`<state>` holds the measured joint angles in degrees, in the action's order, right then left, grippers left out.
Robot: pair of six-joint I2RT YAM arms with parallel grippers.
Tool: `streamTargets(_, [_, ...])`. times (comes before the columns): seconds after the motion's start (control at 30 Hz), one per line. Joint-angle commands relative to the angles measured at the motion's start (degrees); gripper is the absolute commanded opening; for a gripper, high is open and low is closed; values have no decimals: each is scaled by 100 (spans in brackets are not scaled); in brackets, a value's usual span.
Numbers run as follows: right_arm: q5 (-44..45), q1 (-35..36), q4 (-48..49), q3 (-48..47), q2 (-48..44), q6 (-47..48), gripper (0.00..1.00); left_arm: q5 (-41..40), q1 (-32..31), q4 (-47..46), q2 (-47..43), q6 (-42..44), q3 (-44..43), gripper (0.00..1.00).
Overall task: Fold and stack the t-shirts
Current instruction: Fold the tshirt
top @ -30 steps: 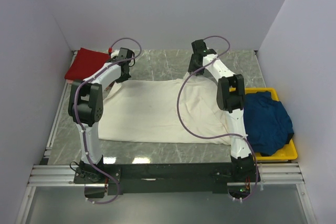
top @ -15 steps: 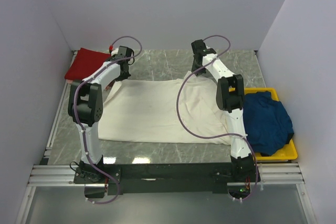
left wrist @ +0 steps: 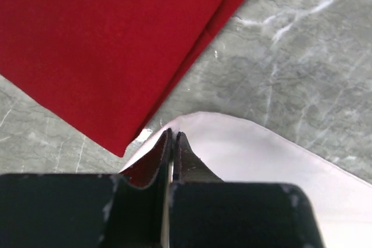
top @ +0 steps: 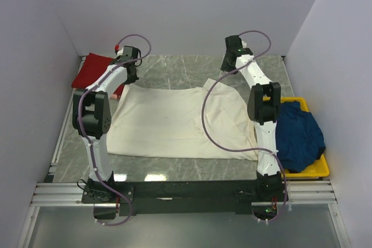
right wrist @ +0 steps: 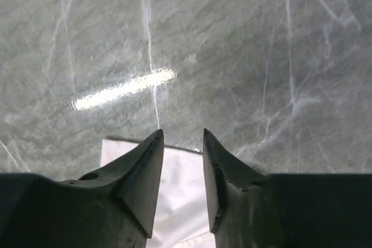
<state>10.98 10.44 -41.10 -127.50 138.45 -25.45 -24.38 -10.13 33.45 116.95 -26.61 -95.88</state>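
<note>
Pinching together with almost no gap, the left gripper [left wrist: 173, 137] has its jaws closed on the far left edge of the cream t-shirt [top: 174, 123], a thin sliver of pale cloth showing between the tips. Just beyond it the folded dark red t-shirt [left wrist: 99, 45] lies flat at the far left of the counter [top: 174, 71], near that cream edge but not touching it. The right gripper [right wrist: 181, 137] has its jaws a little apart over the far right of the cream t-shirt, whose pale edge shows through the gap; I cannot tell whether the tips touch the cloth. The cream t-shirt lies spread across the middle of the counter. A navy t-shirt [top: 297, 135] sits heaped in the yellow bin [top: 317, 169] at the right.
</note>
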Motion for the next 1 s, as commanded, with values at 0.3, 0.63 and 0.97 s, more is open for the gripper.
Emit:
streamTargets(0.3, [-246,485,-152,138,41,-56,72,329,-33,-243,-58,174,-124,1])
streamTargets(0.63, [-114,600,-759,-187,524,-355,68,390,-33,-216,-40,209,-160,1])
streamTargets(0.97, [-123,635,-873,-249,657,-364,22,522,-33,-225,-40,191,-160,1])
